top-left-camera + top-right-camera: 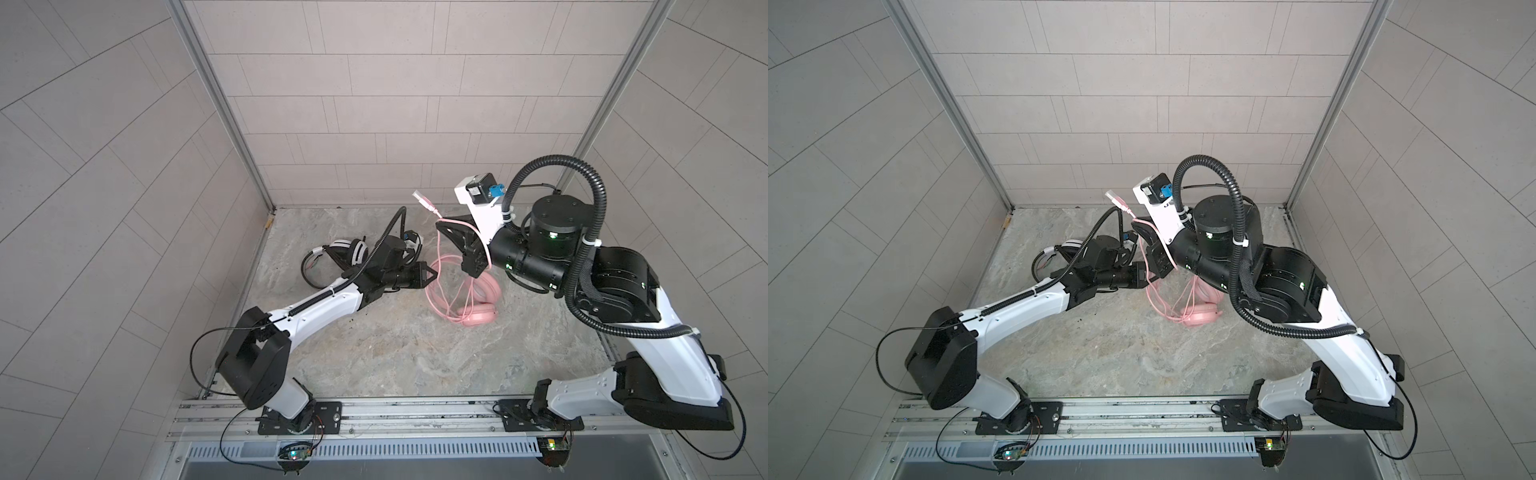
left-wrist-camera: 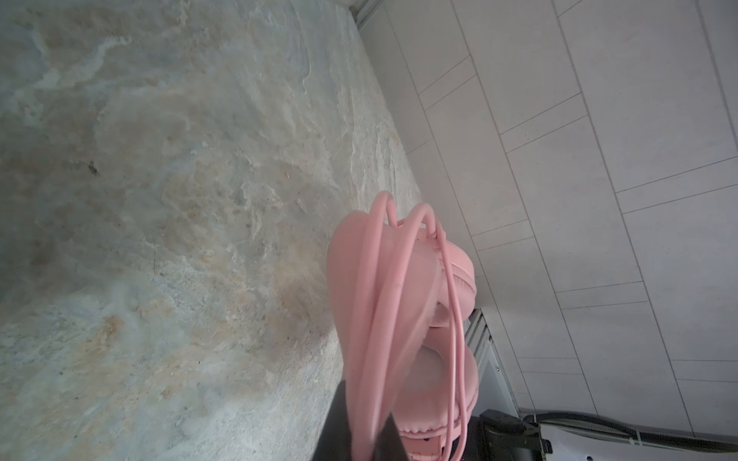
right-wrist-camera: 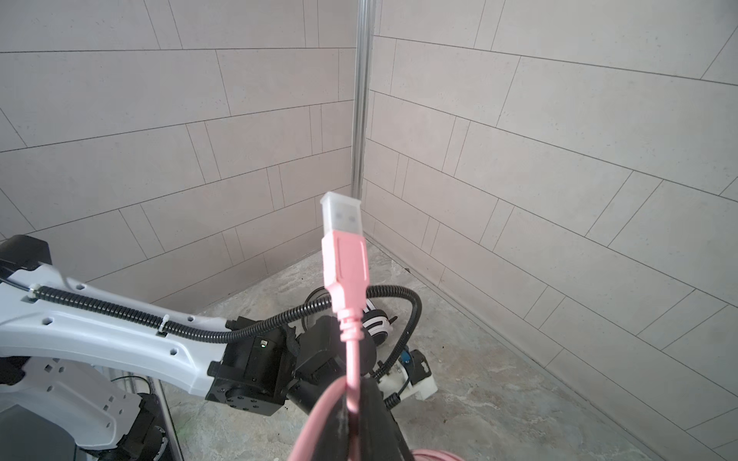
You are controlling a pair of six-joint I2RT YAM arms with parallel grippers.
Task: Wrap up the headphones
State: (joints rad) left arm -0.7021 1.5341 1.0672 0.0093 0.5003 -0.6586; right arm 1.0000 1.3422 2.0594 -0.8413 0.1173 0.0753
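Two headsets were counted on the marbled table (image 1: 374,353). The pink headset (image 1: 478,318) was located near the middle, right of the left gripper (image 1: 433,274), with its pink cable (image 1: 440,286) looped in several turns over the earcups. The white-and-black striped headset (image 1: 351,249) was located at the far left, partly obstructed in both top views by the left arm (image 1: 316,305); its black cable (image 1: 309,270) was coiled beside it. The left gripper was seen clenched on the pink loops in the left wrist view (image 2: 359,443). The right gripper (image 1: 441,222) was raised above the pink headset, clamped on the pink cable just below its USB plug (image 3: 344,255); one plug was counted, fitted with a clear cap and pointing to the far wall. No legible writing or brand was found. The enclosure was bounded by tiled walls (image 1: 374,104) and aluminium posts (image 1: 224,108)
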